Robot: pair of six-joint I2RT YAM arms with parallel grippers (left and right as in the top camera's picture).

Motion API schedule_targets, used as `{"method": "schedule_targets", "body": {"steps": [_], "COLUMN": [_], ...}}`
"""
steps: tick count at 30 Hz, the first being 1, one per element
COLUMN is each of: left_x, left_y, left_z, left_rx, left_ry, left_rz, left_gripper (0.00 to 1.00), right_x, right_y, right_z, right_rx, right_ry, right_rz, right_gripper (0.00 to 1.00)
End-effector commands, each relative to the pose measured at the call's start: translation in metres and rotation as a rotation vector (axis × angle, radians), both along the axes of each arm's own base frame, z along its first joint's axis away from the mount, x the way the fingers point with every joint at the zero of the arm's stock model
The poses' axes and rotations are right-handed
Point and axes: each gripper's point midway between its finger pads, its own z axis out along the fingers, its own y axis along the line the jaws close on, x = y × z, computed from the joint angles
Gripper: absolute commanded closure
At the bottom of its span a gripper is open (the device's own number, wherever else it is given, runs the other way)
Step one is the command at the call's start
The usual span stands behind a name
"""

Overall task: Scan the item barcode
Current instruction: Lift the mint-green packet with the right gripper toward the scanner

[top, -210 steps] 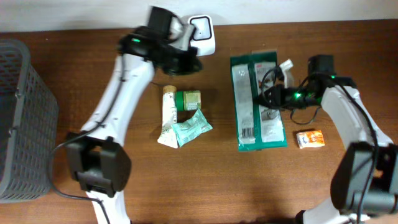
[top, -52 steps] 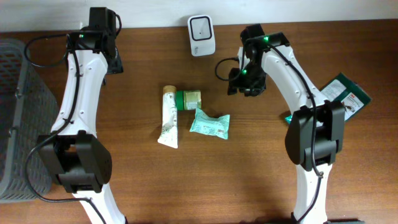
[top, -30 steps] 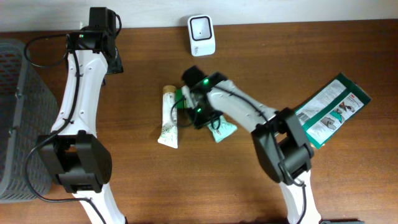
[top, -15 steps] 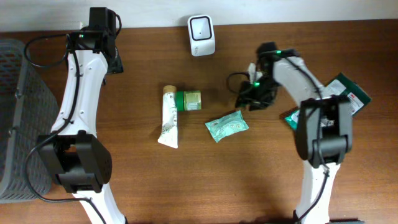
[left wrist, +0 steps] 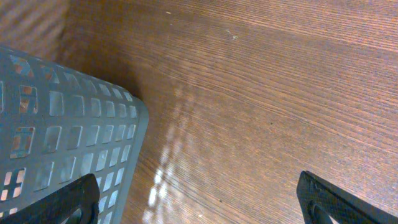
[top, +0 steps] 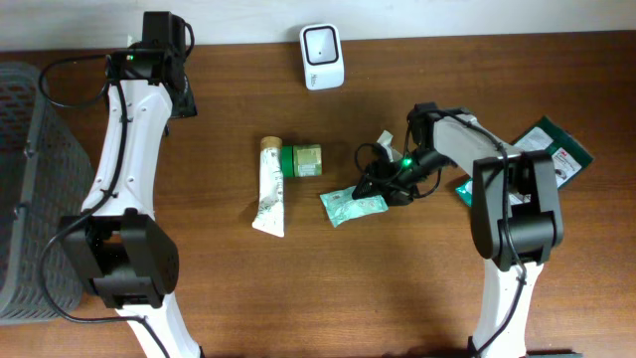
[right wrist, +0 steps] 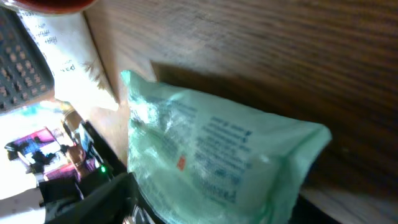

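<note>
A pale green packet, the item to be scanned, lies flat on the wooden table near its middle, at about 4 o'clock from a small green box. The right gripper is low over the packet's 2 o'clock end and touches it. In the right wrist view the packet fills the space between the dark fingers, but I cannot tell whether the jaws pinch it or merely stand around it. The white scanner stands at the table's 12 o'clock edge, well apart from the packet. A white tube lies just beside the box, at its 8 o'clock. A dark green package lies at 3 o'clock, partly under the right arm. The left gripper hangs over bare wood at 10 o'clock, its jaws spread wide and holding nothing, near the corner of the grey basket at the 9 o'clock edge.
</note>
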Motion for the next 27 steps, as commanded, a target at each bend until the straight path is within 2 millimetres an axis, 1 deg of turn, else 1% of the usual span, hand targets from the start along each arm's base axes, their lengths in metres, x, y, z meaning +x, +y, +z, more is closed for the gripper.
{"method": "schedule_targets", "body": {"steps": [1,3,4,8,9,11,12,13,14,15,17,18,19,21,22,25,27], "left_x": [0.000,0.000,0.000,0.000,0.000,0.000,0.000,0.000,0.000,0.000,0.000,0.000,0.000,0.000,0.000,0.000,0.000], "left_y": [0.002,0.002,0.002,0.002,0.002,0.002,0.002,0.002,0.002,0.002,0.002,0.002,0.002,0.002,0.002,0.002,0.002], "left_z": [0.006,0.006,0.006,0.006,0.006,0.006,0.006,0.006,0.006,0.006,0.006,0.006,0.006,0.006,0.006,0.006,0.006], "left_rx": [0.010,0.010,0.010,0.010,0.010,0.010,0.010,0.010,0.010,0.010,0.010,0.010,0.010,0.010,0.010,0.010,0.010], "left_ry": [-0.012,-0.012,-0.012,-0.012,-0.012,-0.012,-0.012,-0.012,-0.012,-0.012,-0.012,-0.012,-0.012,-0.012,-0.012,-0.012,-0.012], "left_rz": [0.004,0.004,0.004,0.004,0.004,0.004,0.004,0.004,0.004,0.004,0.004,0.004,0.004,0.004,0.004,0.004,0.004], "left_gripper": [0.01,0.01,0.01,0.01,0.01,0.01,0.01,0.01,0.01,0.01,0.01,0.01,0.01,0.01,0.01,0.01,0.01], "right_x": [-0.004,0.000,0.002,0.009,0.011,0.018,0.022,0.025,0.029,0.035,0.042,0.045,0.045,0.044,0.043,0.035,0.033], "right_y": [0.001,0.002,0.002,0.003,0.002,0.001,-0.001,-0.003,-0.006,-0.009,-0.014,-0.018,-0.023,-0.035,-0.042,-0.063,-0.069], "right_z": [-0.010,-0.010,-0.011,-0.011,-0.010,0.004,0.019,0.034,0.055,0.081,0.117,0.138,0.163,0.201,0.216,0.254,0.263], "right_rx": [-0.023,-0.020,-0.018,-0.011,-0.009,0.021,0.034,0.041,0.047,0.050,0.055,0.059,0.072,0.080,0.075,0.057,0.052], "right_ry": [0.011,-0.009,-0.021,-0.063,-0.072,-0.109,-0.137,-0.165,-0.205,-0.256,-0.347,-0.406,-0.470,-0.569,-0.605,-0.700,-0.716], "right_rz": [-0.004,-0.006,-0.006,0.000,0.002,0.024,0.041,0.052,0.061,0.057,0.042,0.031,0.016,-0.025,-0.052,-0.116,-0.145], "right_gripper": [0.55,0.69,0.74,0.81,0.82,0.88,0.91,0.91,0.93,0.95,0.95,0.96,0.95,0.96,0.95,0.95,0.96]}}
